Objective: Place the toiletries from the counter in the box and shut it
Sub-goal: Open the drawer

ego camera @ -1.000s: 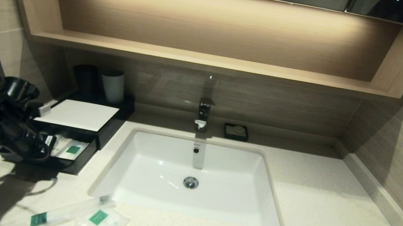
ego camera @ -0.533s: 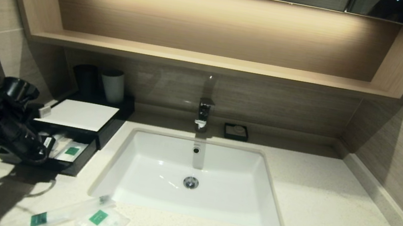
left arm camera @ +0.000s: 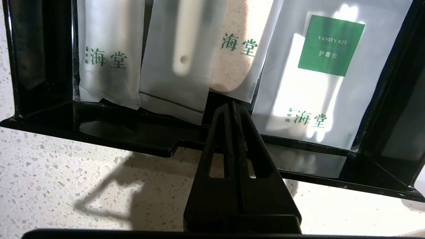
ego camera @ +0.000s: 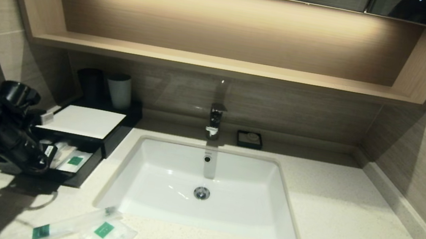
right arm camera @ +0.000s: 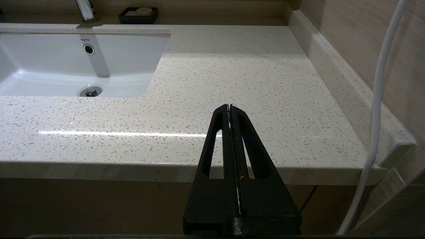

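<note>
Starting nearest, we see two toiletries (ego camera: 84,226) lying on the worktop (ego camera: 329,223) at seven o'clock. Farther, at nine, our left tool (ego camera: 45,156), fingers together, sits at the box (ego camera: 84,121) drawer's front edge. Right tool (right arm camera: 230,108) pressed together, off the worktop's near edge.

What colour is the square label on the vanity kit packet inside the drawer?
Green, with pale lettering; the vanity kit packet shows it best in the left wrist view.

long packet (ego camera: 70,224) | squarish packet (ego camera: 108,236) touching, counter (ego camera: 333,224) | box (ego camera: 86,125) drawer seemingly open
</note>
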{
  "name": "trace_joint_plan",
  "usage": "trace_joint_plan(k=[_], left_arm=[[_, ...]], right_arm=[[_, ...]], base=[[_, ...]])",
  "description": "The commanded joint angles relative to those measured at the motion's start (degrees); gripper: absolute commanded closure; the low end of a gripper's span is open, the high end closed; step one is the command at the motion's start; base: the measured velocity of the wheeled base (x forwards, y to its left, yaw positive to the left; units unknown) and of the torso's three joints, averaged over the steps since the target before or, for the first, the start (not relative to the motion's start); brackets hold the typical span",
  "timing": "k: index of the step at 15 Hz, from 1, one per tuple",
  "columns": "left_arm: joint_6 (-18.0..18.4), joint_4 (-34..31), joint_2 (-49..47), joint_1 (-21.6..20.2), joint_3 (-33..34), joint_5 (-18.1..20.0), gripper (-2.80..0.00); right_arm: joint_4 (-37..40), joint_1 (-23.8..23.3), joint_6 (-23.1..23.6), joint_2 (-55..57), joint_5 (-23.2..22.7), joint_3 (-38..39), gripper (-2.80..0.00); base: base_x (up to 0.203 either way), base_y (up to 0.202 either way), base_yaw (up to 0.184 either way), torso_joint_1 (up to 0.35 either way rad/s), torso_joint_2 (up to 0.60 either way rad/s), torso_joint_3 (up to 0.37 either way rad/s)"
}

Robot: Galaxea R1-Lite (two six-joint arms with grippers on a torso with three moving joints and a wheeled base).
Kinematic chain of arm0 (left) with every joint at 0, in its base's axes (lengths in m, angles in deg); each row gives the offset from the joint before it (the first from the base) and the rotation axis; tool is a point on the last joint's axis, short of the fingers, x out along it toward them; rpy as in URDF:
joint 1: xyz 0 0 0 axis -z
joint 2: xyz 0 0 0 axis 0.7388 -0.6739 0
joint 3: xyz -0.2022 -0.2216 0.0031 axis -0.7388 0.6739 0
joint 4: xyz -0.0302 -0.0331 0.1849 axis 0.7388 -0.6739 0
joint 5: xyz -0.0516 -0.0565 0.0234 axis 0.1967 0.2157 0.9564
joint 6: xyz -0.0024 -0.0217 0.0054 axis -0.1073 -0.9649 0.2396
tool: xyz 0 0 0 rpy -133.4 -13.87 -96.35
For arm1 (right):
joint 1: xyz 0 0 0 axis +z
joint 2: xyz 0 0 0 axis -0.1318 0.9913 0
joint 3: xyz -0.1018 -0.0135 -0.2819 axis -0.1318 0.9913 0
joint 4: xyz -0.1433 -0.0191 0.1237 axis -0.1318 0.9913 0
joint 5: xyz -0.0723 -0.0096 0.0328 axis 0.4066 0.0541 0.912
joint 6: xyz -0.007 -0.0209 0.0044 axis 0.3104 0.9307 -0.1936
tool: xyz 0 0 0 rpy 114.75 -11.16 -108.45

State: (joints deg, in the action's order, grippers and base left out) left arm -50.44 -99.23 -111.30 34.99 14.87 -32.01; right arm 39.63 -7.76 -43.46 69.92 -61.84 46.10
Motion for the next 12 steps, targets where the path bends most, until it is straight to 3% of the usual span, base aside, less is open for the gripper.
trace_joint_plan(k=[1, 12], left_arm=[[0.0, -0.3, 0.4, 0.0, 0.1, 0.0, 0.00], [0.7, -3.6, 1.4, 0.0, -0.3, 0.0, 0.00]], right_arm=[[0.0, 0.0, 0.1, 0.0, 0.0, 0.1, 0.00], [0.0, 0.0, 0.0, 0.0, 0.0, 0.1, 0.00]], base=[[0.000, 0.000, 0.000, 0.000, 0.00, 0.000], [0.000, 0.000, 0.000, 0.000, 0.00, 0.000]])
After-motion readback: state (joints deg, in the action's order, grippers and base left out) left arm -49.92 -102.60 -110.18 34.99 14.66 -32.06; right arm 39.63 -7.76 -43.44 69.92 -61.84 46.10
